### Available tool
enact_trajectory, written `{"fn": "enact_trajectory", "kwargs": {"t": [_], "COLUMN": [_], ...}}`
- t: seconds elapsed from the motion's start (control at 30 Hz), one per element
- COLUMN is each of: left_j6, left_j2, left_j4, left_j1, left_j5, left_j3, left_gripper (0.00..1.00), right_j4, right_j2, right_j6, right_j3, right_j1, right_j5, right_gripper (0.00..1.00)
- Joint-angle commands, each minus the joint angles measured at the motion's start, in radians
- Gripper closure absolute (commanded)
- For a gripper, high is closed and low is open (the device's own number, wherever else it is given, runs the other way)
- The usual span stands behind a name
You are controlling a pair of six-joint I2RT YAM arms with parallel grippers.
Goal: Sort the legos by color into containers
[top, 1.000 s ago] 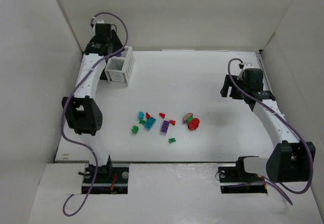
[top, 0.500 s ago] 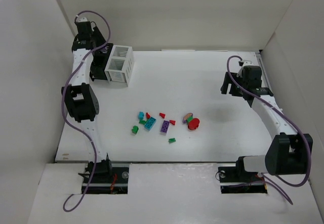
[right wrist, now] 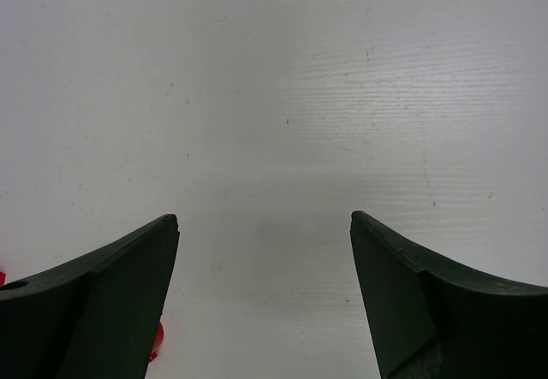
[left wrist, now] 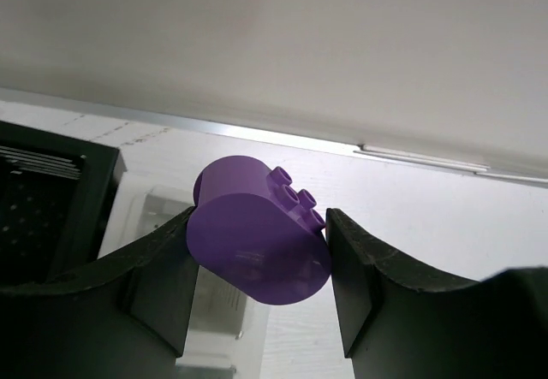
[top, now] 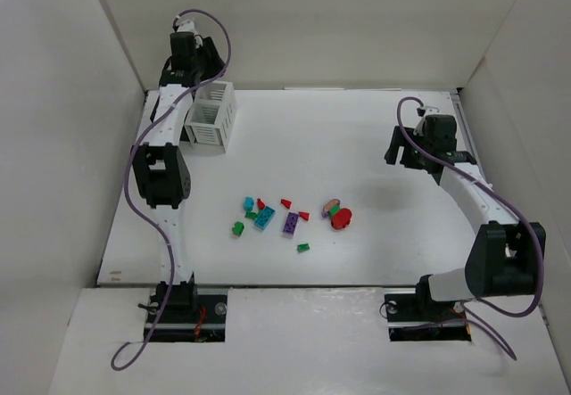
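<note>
Left gripper – clamped on purple lego, above white bin at 11 o'clock | right gripper – jaws wide, over table at 3 o'clock | other legos loose mid-table

Soft, even light from above floods the overhead view, leaving the white worktop close to washed out. Only faint, blurred shadows lie under the arms, and the side walls fall off to grey. The legos show clear colour but little shape. At the left wrist, the purple brick sits so near the lens that it looks slightly soft, between underexposed fingers of the left tool. The white container beneath is blurred. At the right wrist, the worktop's specks are crisp, while the right tool shows as black silhouettes.
</note>
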Motion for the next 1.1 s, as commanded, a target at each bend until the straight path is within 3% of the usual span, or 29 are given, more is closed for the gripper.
{"fn": "enact_trajectory", "kwargs": {"t": [0.0, 0.27, 0.5, 0.87, 0.97, 1.07], "left_j6": [-0.037, -0.059, -0.048, 0.081, 0.11, 0.101], "left_j2": [0.047, 0.024, 0.001, -0.193, -0.302, -0.416], "left_j4": [0.05, 0.052, 0.037, -0.009, -0.066, -0.077], "left_j1": [0.013, 0.013, 0.013, -0.057, -0.093, -0.126], "left_j5": [-0.035, -0.084, -0.064, -0.045, -0.084, -0.108], "left_j3": [0.072, 0.046, 0.0, -0.119, -0.207, -0.43], "left_gripper": [0.53, 0.46, 0.15, 0.0, 0.0, 0.0], "right_j4": [0.04, 0.031, 0.021, 0.043, 0.043, 0.054], "right_j2": [-0.004, -0.004, -0.004, -0.045, -0.058, -0.079], "right_j6": [0.011, 0.011, -0.007, -0.038, -0.038, -0.048], "right_j3": [0.054, 0.054, 0.054, 0.02, -0.004, -0.035], "right_j1": [-0.006, -0.006, -0.006, -0.006, -0.006, 0.008], "right_j5": [-0.015, -0.015, -0.005, -0.065, -0.097, -0.122], "right_gripper": [0.14, 0.13, 0.13, 0.13, 0.13, 0.13]}}
